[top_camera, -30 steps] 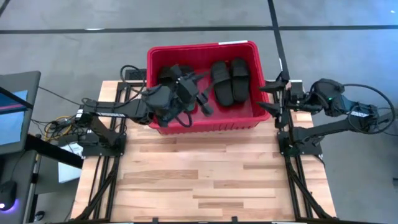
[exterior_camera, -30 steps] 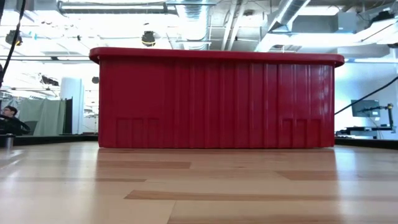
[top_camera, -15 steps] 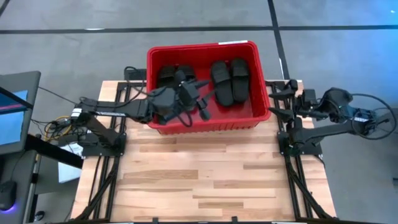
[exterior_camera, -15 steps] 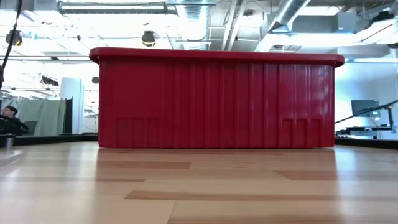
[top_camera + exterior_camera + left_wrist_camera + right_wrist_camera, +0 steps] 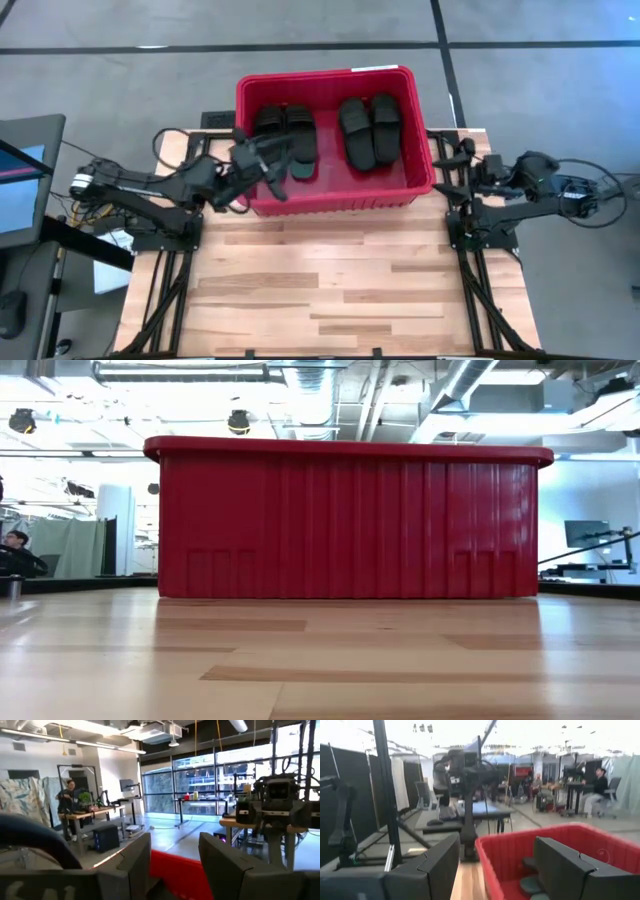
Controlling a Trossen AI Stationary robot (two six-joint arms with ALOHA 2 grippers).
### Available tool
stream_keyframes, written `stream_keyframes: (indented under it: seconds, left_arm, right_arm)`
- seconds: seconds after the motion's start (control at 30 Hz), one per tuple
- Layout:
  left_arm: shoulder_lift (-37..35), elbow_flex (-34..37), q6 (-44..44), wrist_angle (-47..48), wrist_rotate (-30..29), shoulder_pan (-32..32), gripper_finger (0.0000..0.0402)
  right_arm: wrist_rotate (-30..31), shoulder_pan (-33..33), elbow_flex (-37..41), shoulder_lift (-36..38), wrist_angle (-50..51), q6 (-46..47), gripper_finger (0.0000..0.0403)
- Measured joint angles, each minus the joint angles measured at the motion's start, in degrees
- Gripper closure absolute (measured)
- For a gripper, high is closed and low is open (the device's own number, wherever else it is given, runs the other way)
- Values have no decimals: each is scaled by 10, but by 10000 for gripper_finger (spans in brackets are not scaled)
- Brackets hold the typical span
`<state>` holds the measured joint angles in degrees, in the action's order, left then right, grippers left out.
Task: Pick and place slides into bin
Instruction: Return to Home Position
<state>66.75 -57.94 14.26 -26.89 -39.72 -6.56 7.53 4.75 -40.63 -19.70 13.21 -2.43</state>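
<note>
The red bin [image 5: 330, 190] stands on the table's far middle; the low view shows its near wall [image 5: 345, 525]. Several dark slides lie on the bin's floor in two pairs, one on the left [image 5: 285, 135] and one on the right [image 5: 370, 130]; some [image 5: 529, 882] also show in the right wrist view. My left gripper [image 5: 272, 172] hangs open over the bin's near left corner, with nothing between its fingers [image 5: 175, 865]. My right gripper [image 5: 440, 168] stands open just off the bin's right wall, also with nothing in it [image 5: 497, 870].
Bare wooden table [image 5: 330, 290] stretches from the bin to the near edge. Arm mounts and cables flank the bin on both sides. People and desks show in the room beyond the table.
My left gripper has drawn back from over the slides in the bin's left half toward the table's left edge, sinking a little, and the left pair now shows more fully. My right gripper has pulled back toward the right edge and sunk.
</note>
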Motion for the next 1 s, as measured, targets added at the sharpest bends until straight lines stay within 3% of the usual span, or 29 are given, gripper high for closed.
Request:
stream_keyframes:
  seconds: [0.3,0.4,0.6,0.8,0.87,0.93,1.0]
  left_arm:
    - [-99,171,-31,-107,50,-1,246]
    - [-129,207,-82,-127,56,-1,246]
    - [-184,217,-243,-85,-104,-1,246]
    - [-239,217,-499,117,-259,-3,246]
    - [-255,217,-593,195,-281,-3,246]
    - [-261,217,-605,230,-286,-4,246]
    - [-260,217,-515,226,-263,-14,246]
  right_arm:
    - [-1,0,75,42,-37,30,163]
    - [-1,0,84,72,-36,55,163]
    - [12,0,84,120,-36,136,163]
    - [140,0,84,167,20,289,163]
    - [160,-1,84,184,37,324,163]
    - [152,-1,83,197,36,282,163]
    - [75,0,84,195,29,205,163]
